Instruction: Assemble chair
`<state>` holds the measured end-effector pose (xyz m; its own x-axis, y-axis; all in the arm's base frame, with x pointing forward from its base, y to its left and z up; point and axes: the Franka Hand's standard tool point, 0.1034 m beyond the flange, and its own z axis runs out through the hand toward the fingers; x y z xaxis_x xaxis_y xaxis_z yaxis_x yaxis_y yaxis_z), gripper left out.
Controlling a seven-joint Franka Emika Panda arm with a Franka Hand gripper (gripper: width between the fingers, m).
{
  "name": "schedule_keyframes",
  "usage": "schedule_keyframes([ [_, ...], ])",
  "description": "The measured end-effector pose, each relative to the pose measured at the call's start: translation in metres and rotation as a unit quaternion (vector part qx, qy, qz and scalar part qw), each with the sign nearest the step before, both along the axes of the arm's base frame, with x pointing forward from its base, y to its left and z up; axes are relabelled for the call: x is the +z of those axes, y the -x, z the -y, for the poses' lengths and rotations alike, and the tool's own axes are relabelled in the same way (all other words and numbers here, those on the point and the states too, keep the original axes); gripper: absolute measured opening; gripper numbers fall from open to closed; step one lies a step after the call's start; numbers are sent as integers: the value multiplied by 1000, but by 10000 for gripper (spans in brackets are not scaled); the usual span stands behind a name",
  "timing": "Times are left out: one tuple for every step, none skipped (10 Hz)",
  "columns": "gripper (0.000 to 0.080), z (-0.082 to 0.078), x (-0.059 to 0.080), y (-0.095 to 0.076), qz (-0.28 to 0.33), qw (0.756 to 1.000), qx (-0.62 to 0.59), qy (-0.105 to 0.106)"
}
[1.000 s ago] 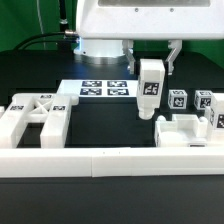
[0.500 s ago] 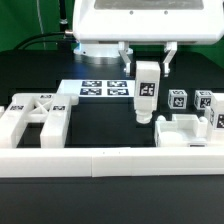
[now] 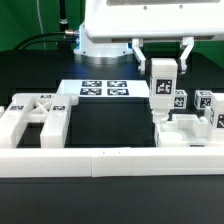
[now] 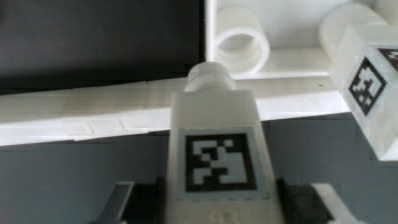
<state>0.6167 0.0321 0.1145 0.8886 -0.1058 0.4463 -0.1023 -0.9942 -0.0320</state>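
A chunky white chair leg (image 3: 162,92) with a black-and-white tag hangs upright above the table, and my gripper (image 3: 162,58) is shut on its upper end. Its lower tip hovers just over a white chair panel (image 3: 186,131) lying at the exterior view's right. In the wrist view the same leg (image 4: 217,140) runs out from between my dark fingers (image 4: 125,200). Its rounded tip points toward the panel's round socket (image 4: 242,44). Another tagged white part (image 4: 368,82) lies close beside it.
Two small tagged white blocks (image 3: 178,100) (image 3: 206,104) stand behind the panel. A large white framed part (image 3: 36,117) lies at the exterior view's left. The marker board (image 3: 105,89) lies at the back middle. A long white border rail (image 3: 110,161) runs along the front.
My gripper has carried the leg toward the exterior view's right, from over the dark table to above the white panel. The grip has not changed.
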Motion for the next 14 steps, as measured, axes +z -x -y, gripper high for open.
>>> schedule_keyframes([
  [287,1,-5,-1,9,1000,1,5],
  [287,-4,-6,-7,9,1000,3,2],
  [287,-9,-7,-13,13,1000,7,3],
  [287,-11,-15,-12,10,1000,9,5],
  [287,-14,-20,-10,8,1000,11,6],
  [287,-19,-20,-10,9,1000,13,6],
  [287,-22,-20,-10,14,1000,15,7],
  [287,-23,-20,-11,19,1000,16,8],
  [287,-23,-20,-10,23,1000,17,9],
  [287,-23,-20,-9,23,999,20,11],
  [287,-22,-17,-8,23,999,20,11],
  [287,-21,-12,-8,25,999,20,10],
  [287,-20,-10,-5,25,999,20,10],
  [287,-20,-13,-2,22,999,20,11],
])
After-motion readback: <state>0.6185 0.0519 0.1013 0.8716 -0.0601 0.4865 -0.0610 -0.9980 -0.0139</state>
